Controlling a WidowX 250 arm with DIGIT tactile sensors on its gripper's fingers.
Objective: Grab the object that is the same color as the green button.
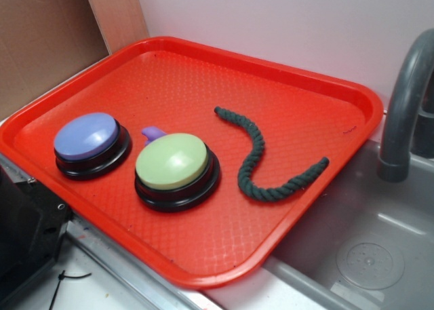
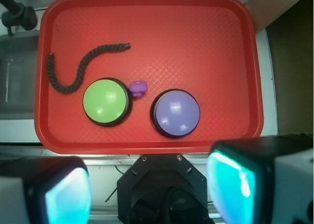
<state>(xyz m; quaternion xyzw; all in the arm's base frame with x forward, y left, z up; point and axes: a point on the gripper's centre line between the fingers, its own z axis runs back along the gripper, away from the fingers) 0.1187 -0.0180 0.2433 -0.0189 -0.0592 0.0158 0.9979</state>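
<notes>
A dark green twisted rope piece, the object (image 1: 258,162) (image 2: 73,69), lies wavy on the red tray (image 1: 298,86) (image 2: 196,37), toward the sink side. The green button (image 1: 172,162) (image 2: 104,101), a pale yellow-green dome on a black base, sits just beside the rope's lower bend. My gripper (image 2: 147,192) hovers high above the tray's near edge, over the arm's black base. Its two fingers (image 2: 230,185) stand wide apart with nothing between them. The gripper does not show in the exterior view.
A lavender-blue domed button (image 1: 87,137) (image 2: 175,112) sits on the tray, and a small purple piece (image 1: 153,132) (image 2: 138,87) lies between the two buttons. A grey sink (image 1: 366,242) with a faucet (image 1: 407,100) borders the tray. Cardboard (image 1: 41,39) stands behind.
</notes>
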